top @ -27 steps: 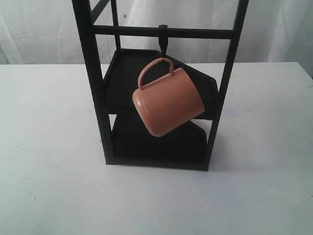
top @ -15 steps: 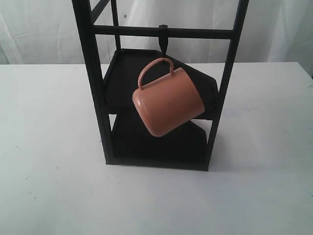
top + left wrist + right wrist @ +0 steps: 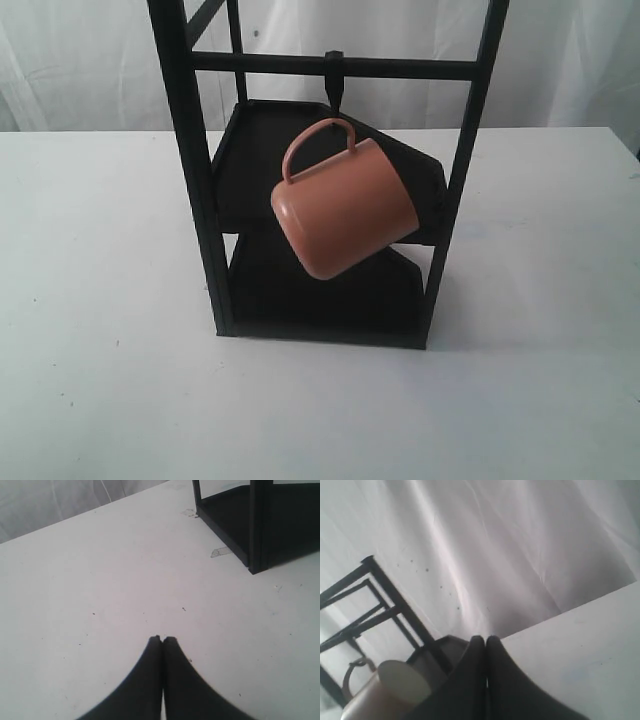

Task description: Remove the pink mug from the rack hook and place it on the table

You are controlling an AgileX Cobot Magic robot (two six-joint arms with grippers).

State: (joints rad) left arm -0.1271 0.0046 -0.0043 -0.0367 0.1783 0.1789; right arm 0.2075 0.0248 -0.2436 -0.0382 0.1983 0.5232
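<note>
The pink mug (image 3: 345, 208) hangs tilted by its loop handle from the rack hook (image 3: 334, 88) on the top crossbar of the black rack (image 3: 192, 170). Neither gripper shows in the exterior view. In the left wrist view my left gripper (image 3: 162, 639) is shut and empty above the white table (image 3: 100, 590), with the rack's base (image 3: 255, 525) some way off. In the right wrist view my right gripper (image 3: 485, 638) is shut and empty; the mug (image 3: 385, 690) shows its cream inside beside the fingers, blurred, apart from them.
The rack stands mid-table on the white tabletop (image 3: 100, 330), with two angled black shelves (image 3: 400, 170). A scrap of clear tape (image 3: 220, 552) lies by the rack's base. A white curtain (image 3: 510, 545) hangs behind the table.
</note>
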